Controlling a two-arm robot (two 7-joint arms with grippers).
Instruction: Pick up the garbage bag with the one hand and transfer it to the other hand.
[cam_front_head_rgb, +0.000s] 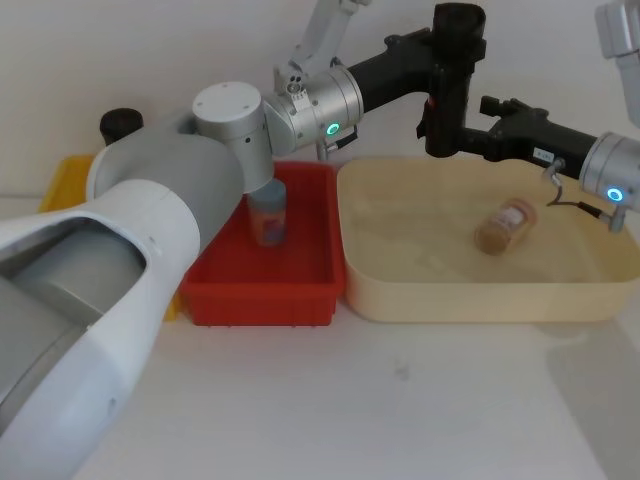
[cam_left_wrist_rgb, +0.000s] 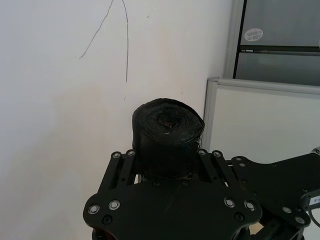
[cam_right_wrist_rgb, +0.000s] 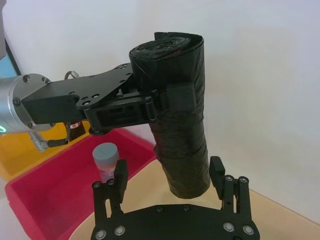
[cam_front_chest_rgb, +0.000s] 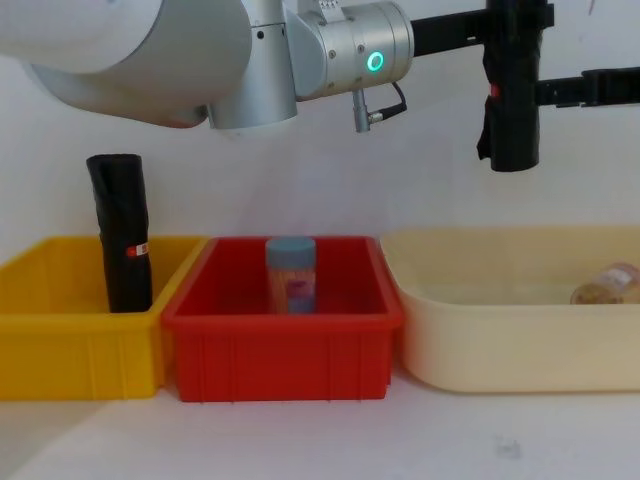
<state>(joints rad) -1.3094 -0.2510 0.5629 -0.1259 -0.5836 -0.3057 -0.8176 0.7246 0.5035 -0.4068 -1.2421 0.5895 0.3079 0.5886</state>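
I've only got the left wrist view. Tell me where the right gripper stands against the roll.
Observer: The right gripper is open, with one finger on each side of the lower end of the garbage bag. It has not closed on it.
Operator: Confirm the left grip.
Observer: The left gripper is shut on the roll's upper part, and the roll hangs upright in the air.
Operator: Say what's underneath.
Observer: The cream tray is below it. A jar lies on its side in the tray, further to the robot's right than the roll.
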